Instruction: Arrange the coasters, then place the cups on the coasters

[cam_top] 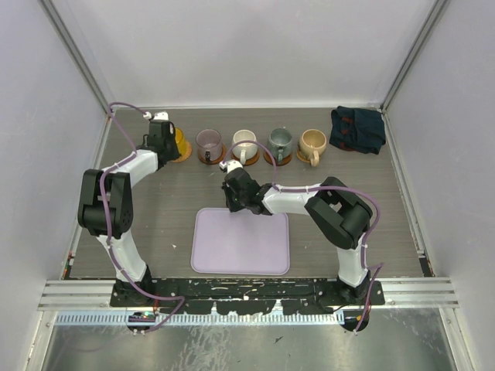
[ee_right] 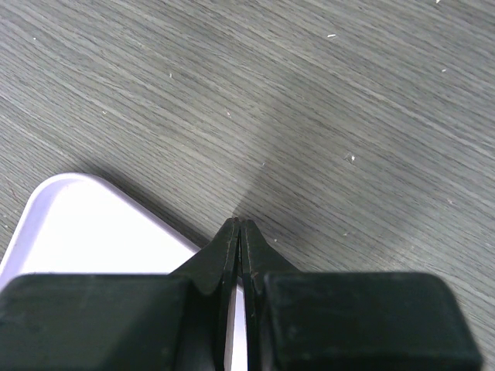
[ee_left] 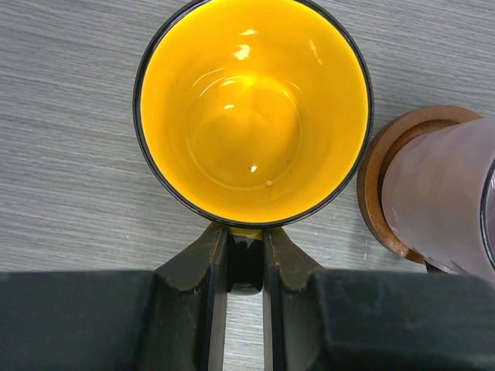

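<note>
Five cups stand in a row at the back, each on a brown coaster: yellow cup (cam_top: 180,141), purplish glass cup (cam_top: 209,142), cream cup (cam_top: 245,144), grey-green cup (cam_top: 280,140) and beige cup (cam_top: 312,144). My left gripper (cam_top: 165,136) sits over the yellow cup (ee_left: 251,108) and is shut (ee_left: 246,236) on its dark handle. That cup's coaster (cam_top: 185,154) shows only as an edge from above. To its right in the left wrist view is the glass cup (ee_left: 437,193) on its coaster (ee_left: 379,182). My right gripper (cam_top: 232,197) is shut and empty (ee_right: 240,226), low over the table.
A lavender rectangular tray (cam_top: 240,241) lies at the front centre; its far corner (ee_right: 85,224) is just below my right gripper. A dark blue folded cloth (cam_top: 356,129) lies at the back right. Enclosure walls bound the table on three sides.
</note>
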